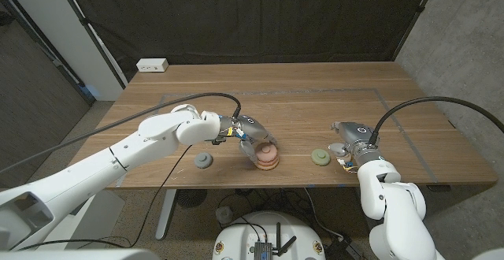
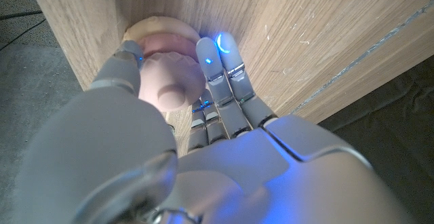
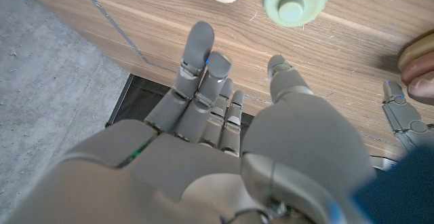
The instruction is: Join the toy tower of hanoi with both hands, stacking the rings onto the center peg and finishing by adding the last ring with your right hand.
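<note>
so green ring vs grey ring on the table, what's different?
The green ring lies beside the right hand; the grey ring lies on the table's left part, under the left arm. The green is pale green, the grey dull grey. Both lie loose on the table with a raised hub on top, off the pink stack that the left hand touches.

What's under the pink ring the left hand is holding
A tan ring lies beneath the pink ring, stacked near the table's front edge. The left hand is at the stack's rim, so the raised hub on top is in view.
</note>
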